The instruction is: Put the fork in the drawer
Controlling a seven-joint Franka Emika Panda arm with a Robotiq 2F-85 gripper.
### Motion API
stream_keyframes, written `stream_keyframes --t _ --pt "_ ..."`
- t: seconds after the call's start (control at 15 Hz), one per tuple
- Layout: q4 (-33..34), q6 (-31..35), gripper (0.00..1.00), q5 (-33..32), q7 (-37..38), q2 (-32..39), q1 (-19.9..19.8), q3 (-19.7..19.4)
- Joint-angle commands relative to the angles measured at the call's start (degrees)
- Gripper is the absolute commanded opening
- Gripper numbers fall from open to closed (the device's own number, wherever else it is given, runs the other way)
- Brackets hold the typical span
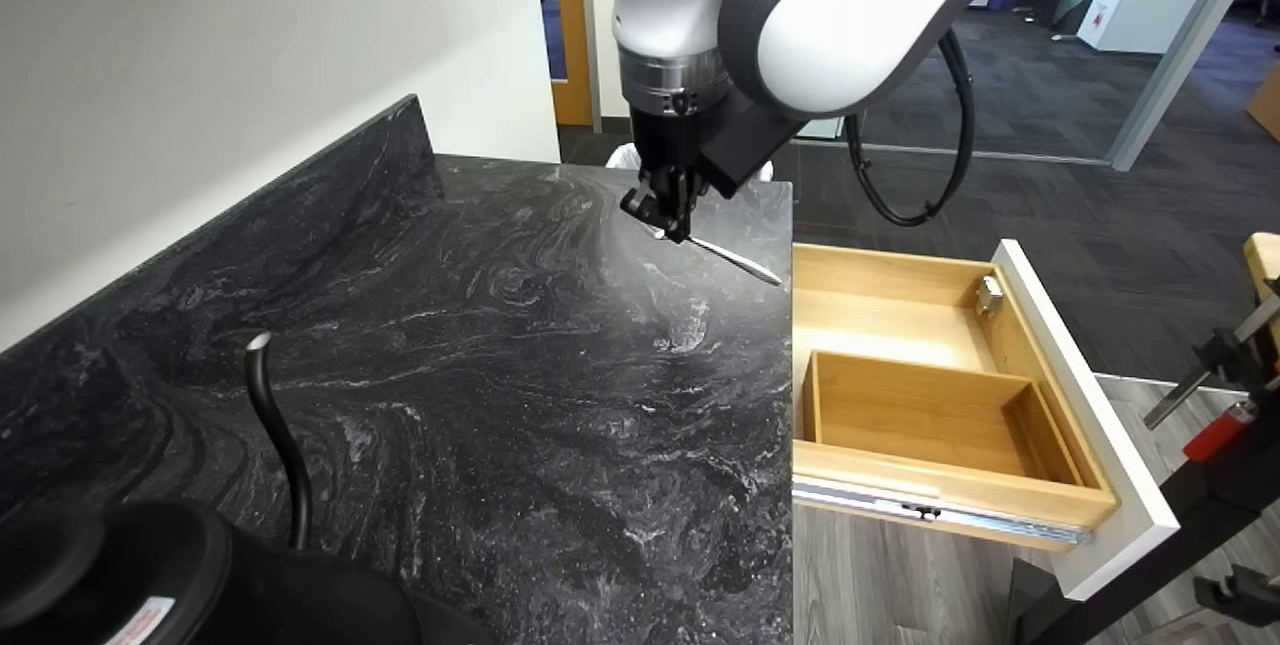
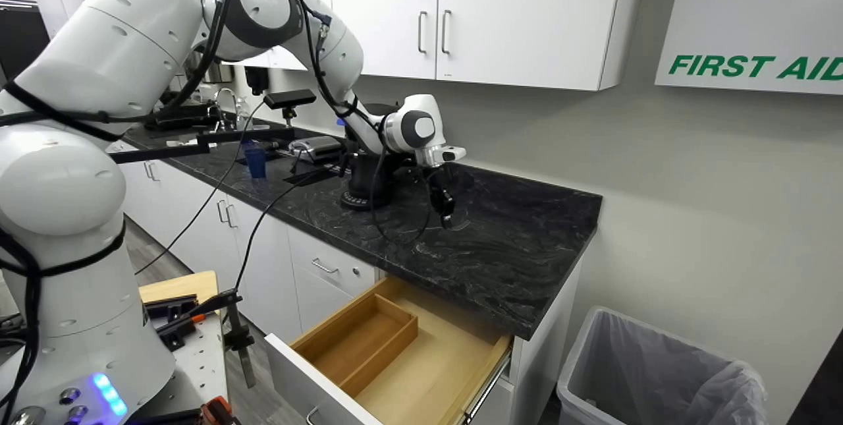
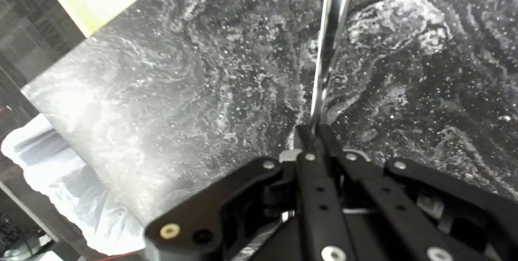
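The gripper (image 3: 315, 128) is clenching the slim silver fork (image 3: 332, 26). In an exterior view, the fork is lying on or above the dark counter (image 1: 520, 375), its free end pointing right and near, just short of the open drawer (image 1: 1088, 405) on the right; whether it is touching the surface is not clear.

Because the gripper is pinching one narrow spot, the fork could be pivoting or slipping once the move across is starting, and its long free end could be catching the drawer's side. A release over the wooden divider (image 1: 925, 410) could be leaving it straddling a wall.

The wrist view is showing the metal running into the grip, a contact not reading clearly from outside. In an exterior view, the waste bin (image 2: 583, 346) is standing right of the counter, but the fork is not showing distinctly there.
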Motion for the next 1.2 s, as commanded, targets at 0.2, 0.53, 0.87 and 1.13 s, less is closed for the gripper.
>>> stream_keyframes --t 0.2,0.53,0.87,1.13 --pt "-6.5 -10.4 0.04 -5.9 2.4 -9.1 -1.1 3.2" --pt "-13.0 -17.9 0.04 -9.9 3.0 -13.6 -2.0 5.4" --pt "-18.8 -22.0 0.03 -10.8 2.4 -17.8 -4.6 8.3" --pt "-22.1 -27.6 0.04 -10.9 0.8 -19.2 -6.7 10.9"
